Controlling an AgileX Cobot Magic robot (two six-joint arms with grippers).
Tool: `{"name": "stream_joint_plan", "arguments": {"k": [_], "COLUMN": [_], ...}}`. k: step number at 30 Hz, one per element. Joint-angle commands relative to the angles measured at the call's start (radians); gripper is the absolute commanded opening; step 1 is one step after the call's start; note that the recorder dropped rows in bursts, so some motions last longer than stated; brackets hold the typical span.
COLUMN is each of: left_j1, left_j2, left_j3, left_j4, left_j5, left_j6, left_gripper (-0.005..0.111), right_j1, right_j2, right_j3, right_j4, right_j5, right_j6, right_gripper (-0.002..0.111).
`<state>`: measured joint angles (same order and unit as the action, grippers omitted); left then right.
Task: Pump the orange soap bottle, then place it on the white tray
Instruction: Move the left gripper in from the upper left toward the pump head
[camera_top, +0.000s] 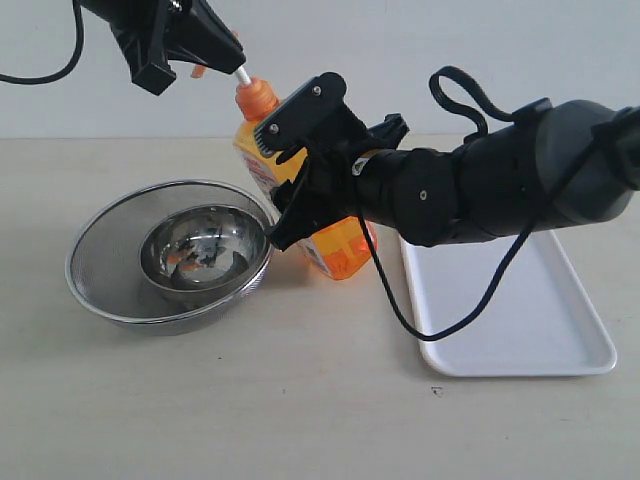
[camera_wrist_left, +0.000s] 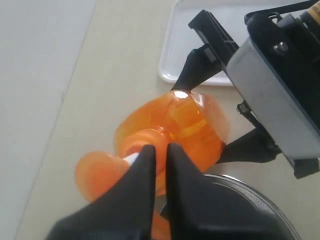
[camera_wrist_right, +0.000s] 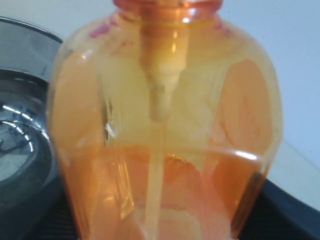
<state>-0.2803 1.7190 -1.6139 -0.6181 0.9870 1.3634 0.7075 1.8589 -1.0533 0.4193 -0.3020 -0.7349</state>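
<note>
Exterior camera looks obliquely down over the table (camera_top: 300, 400); both my wrist cameras sit close on the shared orange soap bottle (camera_top: 345, 252).

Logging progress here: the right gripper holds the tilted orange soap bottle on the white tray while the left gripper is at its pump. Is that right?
Not on the tray. The exterior view shows the orange soap bottle off the white tray, between it and the steel bowl. The rest holds: the right gripper holds it tilted, the left gripper at its pump.
</note>
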Motion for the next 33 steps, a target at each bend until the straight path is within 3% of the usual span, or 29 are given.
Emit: {"name": "stream_joint_plan", "arguments": {"k": [1, 33], "left_j1": [-0.007, -0.007], "left_j2": [-0.002, -0.002], "left_j3": [-0.004, -0.004], "left_j4": [0.014, 0.176], "left_j5": [0.009, 0.041], "left_j6": [-0.013, -0.076], "left_gripper": [0.005, 0.005], "right_j1": [0.000, 0.000], "right_j2": [-0.011, -0.011], "right_j3": [-0.006, -0.006], "right_j4": [-0.007, -0.007], "right_j5": [-0.024, -0.024], "right_j6": [-0.004, -0.004], "right_gripper": [0.000, 0.000]}}
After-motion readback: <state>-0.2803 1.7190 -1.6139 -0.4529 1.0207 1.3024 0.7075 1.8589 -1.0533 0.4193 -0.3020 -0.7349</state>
